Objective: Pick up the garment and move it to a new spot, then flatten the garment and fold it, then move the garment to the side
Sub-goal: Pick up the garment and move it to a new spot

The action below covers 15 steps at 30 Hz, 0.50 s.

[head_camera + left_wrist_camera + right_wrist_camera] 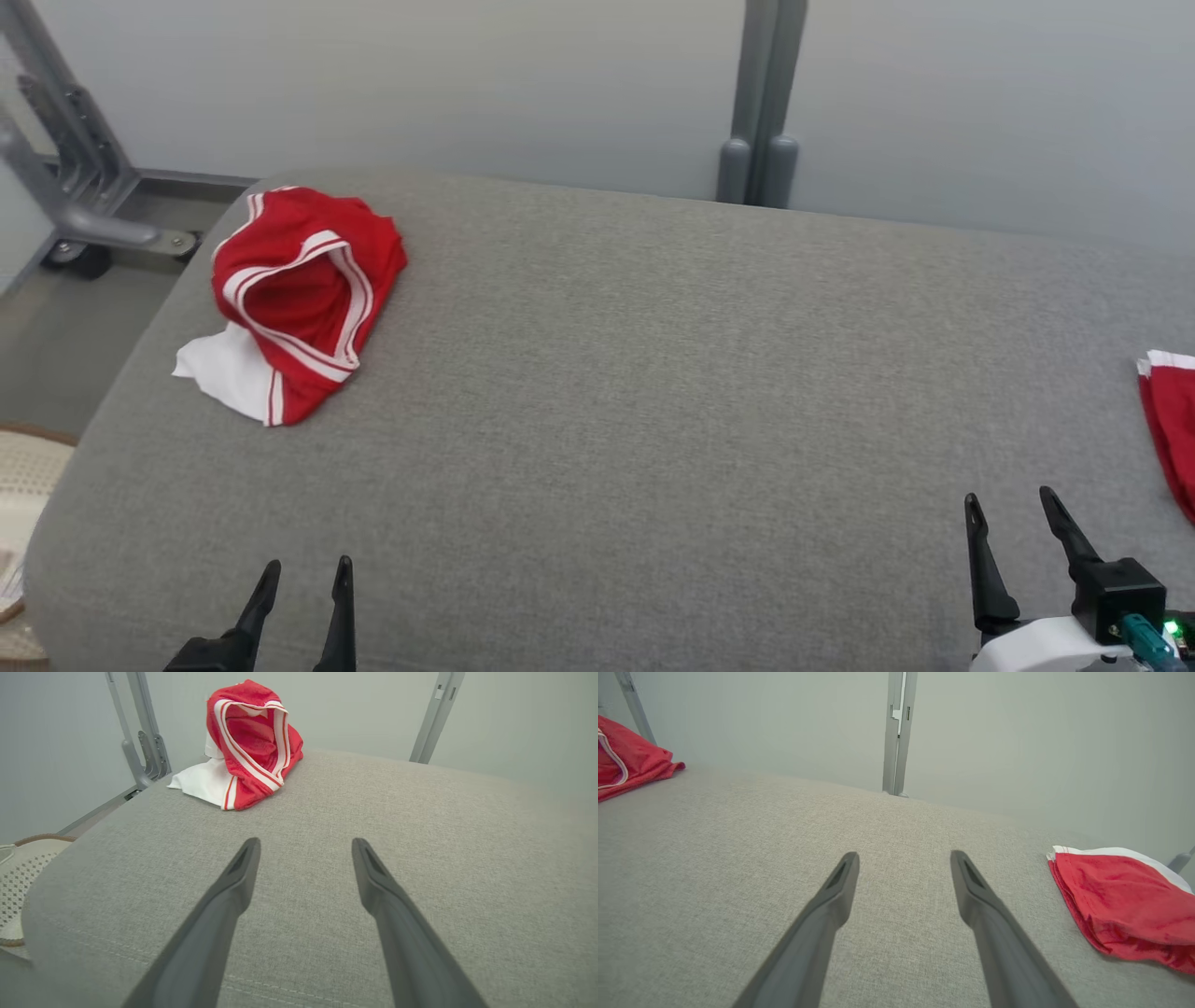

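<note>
Lying at 10 o'clock of the head view: garment (299,299), red with white bands and a white panel, crumpled in a heap, one banded opening gaping upward. It rests on the grey cushion (653,373), close to the far left corner.

Item 2: second garment (1172,420), red with a white edge, lying flat at 3 o'clock, cut off by the frame edge; well apart from the first.

Item 3: left hand (308,563), 7 o'clock, fingers spread, nothing between them. In its wrist view the left hand (306,842) hangs over bare cushion with the garment (252,742) ahead at 11 o'clock, not touching.

Item 4: right hand (1010,496), 5 o'clock, fingers spread and empty. In its wrist view the right hand (904,854) points over bare cushion; second garment (1125,900) at 3 o'clock, garment (626,760) at 10 o'clock.

Item 5: pale woven basket (23,485), off the cushion at 8 o'clock.

Item 6: grey post (761,103) against the wall (467,84), 12 o'clock.
</note>
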Tool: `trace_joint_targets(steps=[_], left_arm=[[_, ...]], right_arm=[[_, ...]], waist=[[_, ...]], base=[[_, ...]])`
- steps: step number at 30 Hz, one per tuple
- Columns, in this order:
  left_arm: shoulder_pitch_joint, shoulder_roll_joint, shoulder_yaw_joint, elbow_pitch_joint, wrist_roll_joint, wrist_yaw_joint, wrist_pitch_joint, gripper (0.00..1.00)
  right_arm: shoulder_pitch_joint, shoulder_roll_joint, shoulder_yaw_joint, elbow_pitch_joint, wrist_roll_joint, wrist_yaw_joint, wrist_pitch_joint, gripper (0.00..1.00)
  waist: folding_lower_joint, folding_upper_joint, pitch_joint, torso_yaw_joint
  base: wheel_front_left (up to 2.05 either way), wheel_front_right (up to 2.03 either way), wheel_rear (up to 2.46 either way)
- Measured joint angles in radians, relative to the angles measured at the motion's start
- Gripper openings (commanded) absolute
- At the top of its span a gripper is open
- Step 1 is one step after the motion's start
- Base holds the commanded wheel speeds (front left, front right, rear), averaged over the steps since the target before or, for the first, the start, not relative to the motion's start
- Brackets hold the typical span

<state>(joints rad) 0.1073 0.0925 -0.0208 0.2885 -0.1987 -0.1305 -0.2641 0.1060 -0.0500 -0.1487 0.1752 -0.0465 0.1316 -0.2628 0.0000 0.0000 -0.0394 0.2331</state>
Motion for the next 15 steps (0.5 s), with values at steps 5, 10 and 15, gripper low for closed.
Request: trace_joint_targets(steps=[5, 10, 15], left_arm=[[0.004, 0.015, 0.025, -0.001, 0.000, 0.000, 0.000, 1.00], [0.028, 0.013, 0.088, -0.035, -0.003, 0.000, 0.000, 1.00], [0.050, -0.004, 0.121, -0.067, -0.002, 0.000, 0.000, 1.00]], right_arm=[[-0.017, 0.000, 0.039, 0.014, -0.001, 0.000, 0.000, 1.00], [-0.071, 0.000, 0.110, 0.040, -0.007, 0.000, 0.000, 1.00], [-0.101, -0.008, 0.150, 0.064, -0.005, 0.000, 0.000, 1.00]], waist=[[0.0000, 0.0000, -0.009, 0.097], [0.0000, 0.0000, -0.016, 0.186], [0.0000, 0.0000, -0.016, 0.238]], base=[[0.00, 0.00, 0.00], [0.00, 0.00, 0.00], [0.00, 0.00, 0.00]])
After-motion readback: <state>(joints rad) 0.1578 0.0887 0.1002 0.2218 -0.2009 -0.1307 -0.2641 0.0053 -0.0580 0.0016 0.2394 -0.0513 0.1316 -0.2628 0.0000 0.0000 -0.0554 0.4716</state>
